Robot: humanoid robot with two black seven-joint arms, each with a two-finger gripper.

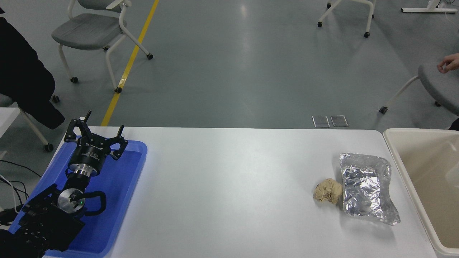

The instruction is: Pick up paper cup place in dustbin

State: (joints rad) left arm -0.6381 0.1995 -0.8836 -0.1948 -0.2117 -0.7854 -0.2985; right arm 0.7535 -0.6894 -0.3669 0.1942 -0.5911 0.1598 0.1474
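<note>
Reaching in from the lower left corner, the left arm slants up and away over the blue plastic tray point(132, 179), its wrist cylinder tilted toward the far side of the white table point(229, 186) and the left gripper point(104, 127) hanging above the tray's far end with its black fingers spread wide apart, holding nothing. The right arm does not show anywhere. At the table's right side a crumpled tan paper ball point(328, 191) lies just beside, perhaps touching, the near left edge of a crinkled silver foil tray point(367, 188). Just past the table's right edge stands the dustbin point(398, 150), cream with a thick rounded rim, only partly in frame; a pale rounded shape point(452, 177) sits inside it at the picture's edge, too cut off to say whether it is the paper cup. Beyond the table lie grey floor, a yellow line point(131, 62), wheeled chairs point(91, 34), and a person's hand point(450, 63) at the far right.
</note>
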